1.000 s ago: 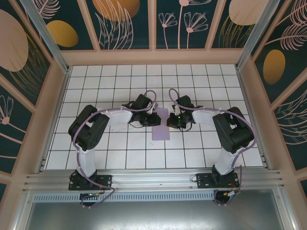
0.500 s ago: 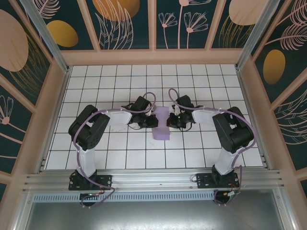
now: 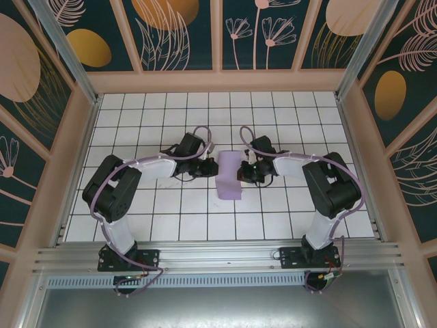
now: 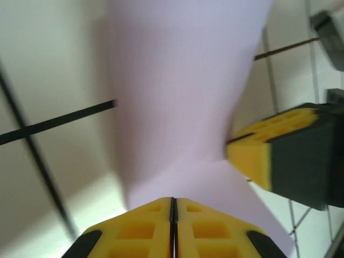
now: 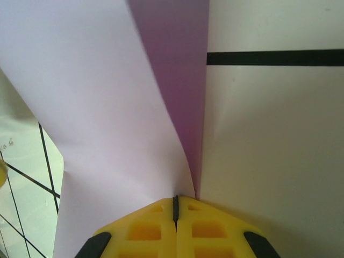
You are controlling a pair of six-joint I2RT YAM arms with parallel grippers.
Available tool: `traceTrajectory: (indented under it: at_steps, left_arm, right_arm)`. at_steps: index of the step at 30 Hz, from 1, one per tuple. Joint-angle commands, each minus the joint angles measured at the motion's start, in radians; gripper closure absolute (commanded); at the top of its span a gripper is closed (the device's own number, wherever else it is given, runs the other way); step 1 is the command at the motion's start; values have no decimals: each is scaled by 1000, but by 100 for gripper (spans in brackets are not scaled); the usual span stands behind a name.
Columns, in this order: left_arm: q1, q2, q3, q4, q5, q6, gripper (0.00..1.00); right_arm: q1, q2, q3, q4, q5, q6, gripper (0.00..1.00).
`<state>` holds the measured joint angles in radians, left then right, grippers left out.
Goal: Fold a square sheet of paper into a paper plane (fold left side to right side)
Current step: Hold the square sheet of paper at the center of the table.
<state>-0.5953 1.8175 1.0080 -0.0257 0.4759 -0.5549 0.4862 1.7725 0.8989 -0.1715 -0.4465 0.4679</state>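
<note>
- Top external: white grid-tiled table (image 3: 164, 219), boxed in on three sides by dark teal wall panels (image 3: 177, 34) with peach plant patterns; inside that enclosure, both arms and one thin matte lavender-purple sheet of paper (image 3: 229, 179).
- Seen from above as a tall narrow strip near the middle of the table, lying between the two grippers.
- Left gripper (image 3: 209, 169) just beside the strip's left edge, near its upper half; from this height cannot tell touching from apart.
- Right gripper (image 3: 240, 171) at the strip's right edge, opposite the left one.
- Left wrist: left gripper (image 4: 172, 203) clenched, yellow fingertips pressed together along a thin seam.
- Sheet (image 4: 177, 80) spread straight ahead of those tips and reaching down to them; cannot tell whether an edge is nipped in the seam.
- To the right, one yellow-padded finger (image 4: 258, 156) of the other gripper, set against the sheet's far edge over a black grid line (image 4: 285, 47).
- Right wrist: right gripper (image 5: 174, 200) clenched on the sheet (image 5: 91, 97), pale upper layer curling up from the seam, darker purple shaded band beside it.
- Bare tabletop (image 5: 269, 134) to the right, crossed by a black line (image 5: 269, 57).
</note>
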Motion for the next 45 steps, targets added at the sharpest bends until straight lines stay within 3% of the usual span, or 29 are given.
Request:
traceTrajectory:
  at_steps: [1, 10, 31, 45]
  left_arm:
    - [-33, 17, 25, 63, 56, -22, 87]
    - [-61, 130, 67, 62, 32, -25, 84]
    - [-78, 170, -5, 20, -54, -28, 84]
    - [-79, 167, 4, 18, -47, -21, 84]
  right_arm:
    - [14, 44, -11, -103, 34, -21, 95]
    - [19, 48, -8, -104, 30, -23, 96]
    - [-2, -76, 72, 19, -65, -15, 95]
    - [5, 148, 213, 66, -110, 5, 96]
